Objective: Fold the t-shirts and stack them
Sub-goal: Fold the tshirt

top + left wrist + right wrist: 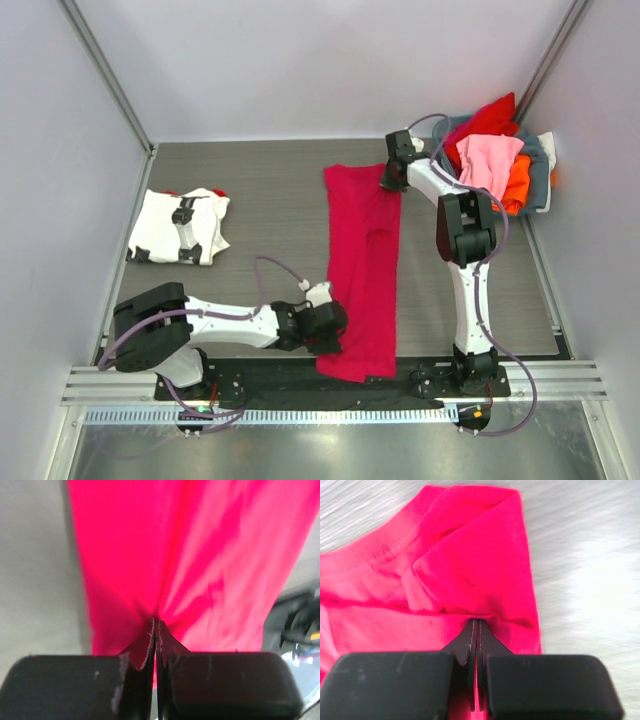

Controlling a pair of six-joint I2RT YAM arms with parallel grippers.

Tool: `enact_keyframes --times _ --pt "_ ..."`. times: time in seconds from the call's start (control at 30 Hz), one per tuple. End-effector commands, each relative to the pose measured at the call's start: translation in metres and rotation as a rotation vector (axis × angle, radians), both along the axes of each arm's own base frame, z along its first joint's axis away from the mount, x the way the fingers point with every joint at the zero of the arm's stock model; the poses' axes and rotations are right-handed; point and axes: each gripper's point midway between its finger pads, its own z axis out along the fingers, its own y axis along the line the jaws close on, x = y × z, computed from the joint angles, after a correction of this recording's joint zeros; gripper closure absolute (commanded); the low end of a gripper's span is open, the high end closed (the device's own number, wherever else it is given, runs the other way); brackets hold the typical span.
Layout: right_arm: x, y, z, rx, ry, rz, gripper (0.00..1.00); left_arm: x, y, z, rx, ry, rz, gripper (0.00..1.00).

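Observation:
A crimson-magenta t-shirt (362,265) lies as a long narrow strip down the table's middle, folded lengthwise. My left gripper (332,325) is shut on its near left edge; in the left wrist view the cloth (200,555) bunches into the closed jaws. My right gripper (393,178) is shut on the far right corner, and the right wrist view shows the collar end (470,565) pinched between the jaws. A folded white t-shirt with black and red markings (180,226) lies at the left. Red (488,120), pink (488,160) and orange (517,180) shirts are heaped in the basket.
The grey-blue basket (536,152) stands at the far right corner, close behind the right arm. Walls close the table on the left, back and right. The near end of the crimson shirt hangs over the black rail (300,385) at the table's front edge.

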Motion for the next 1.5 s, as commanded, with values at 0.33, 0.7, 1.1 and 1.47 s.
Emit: enact_keyframes --times 0.33,0.7,1.1,1.47 --pt "0.005 0.042 0.016 -0.015 0.016 0.167 0.65 -0.02 0.037 0.019 0.118 -0.027 0.067 0.95" --pt "-0.049 0.042 0.087 0.074 -0.103 0.255 0.54 0.099 0.054 0.1 -0.053 -0.137 0.135 0.82" --pt "-0.129 0.02 0.044 0.121 -0.02 0.256 0.54 0.244 0.031 0.107 -0.144 -0.166 0.255 0.73" --pt "-0.127 0.026 0.018 0.194 0.011 0.273 0.55 0.31 0.023 0.07 -0.111 -0.116 0.312 0.7"
